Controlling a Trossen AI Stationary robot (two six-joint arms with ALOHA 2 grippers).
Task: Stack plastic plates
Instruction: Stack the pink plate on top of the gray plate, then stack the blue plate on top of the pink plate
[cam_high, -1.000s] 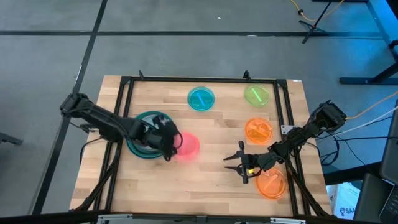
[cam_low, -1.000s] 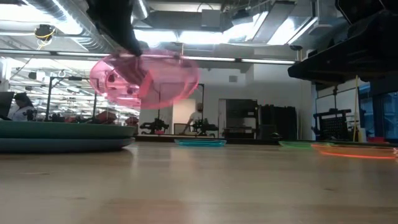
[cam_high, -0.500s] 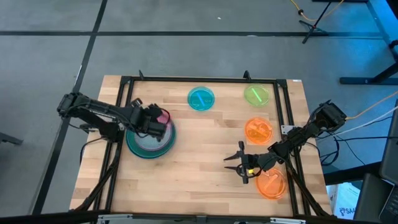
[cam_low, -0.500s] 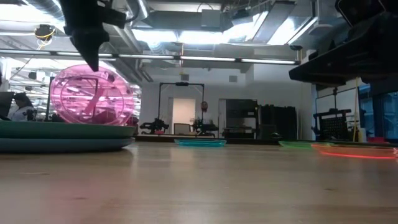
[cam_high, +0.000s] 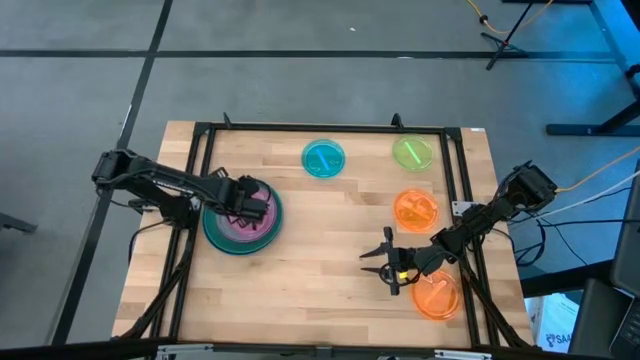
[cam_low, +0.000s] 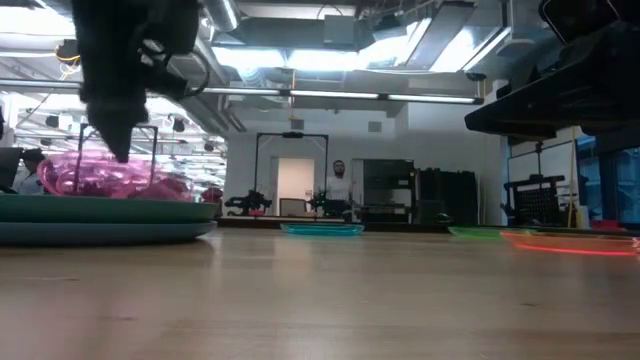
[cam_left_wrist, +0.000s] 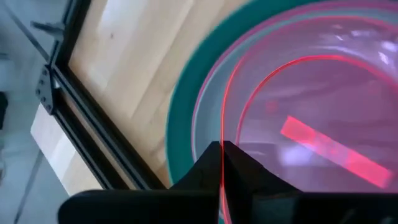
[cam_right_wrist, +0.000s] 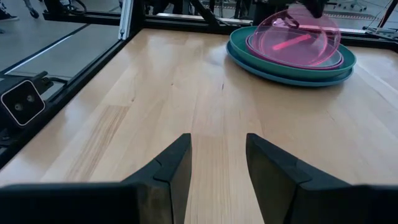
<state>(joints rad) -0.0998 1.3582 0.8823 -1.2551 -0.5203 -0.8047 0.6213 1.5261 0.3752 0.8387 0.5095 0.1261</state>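
Observation:
A clear pink plate (cam_right_wrist: 298, 37) sits tilted on a stack (cam_high: 215, 240) at the table's left, made of a large teal plate (cam_left_wrist: 180, 124) with a magenta one on it. My left gripper (cam_high: 250, 200) stands over the stack, shut on the pink plate. My right gripper (cam_high: 385, 262) hovers open above bare wood at the table's right, beside an orange plate (cam_high: 437, 295). A second orange plate (cam_high: 415, 210), a lime one (cam_high: 412, 152) and a pale blue one (cam_high: 323, 158) lie flat on the table. My left gripper pinches the pink plate's rim (cam_left_wrist: 222, 134) between its two fingers, on the plate's far side. The fingers (cam_low: 122, 150) come from above, pointing down. That rim is raised while the opposite edge (cam_right_wrist: 292, 62) rests on the stack, so the plate lies tilted.
A black metal frame (cam_high: 205, 150) runs round the tabletop. Open wood lies between the stack and my right gripper (cam_right_wrist: 217, 155). A person (cam_low: 340, 185) stands far back in the room.
My left gripper has carried the pink plate from the air right of the stack toward the table's left, over the stack, and down. The plate stood steeply tipped half a second ago and now lies less steeply tilted on the stack.

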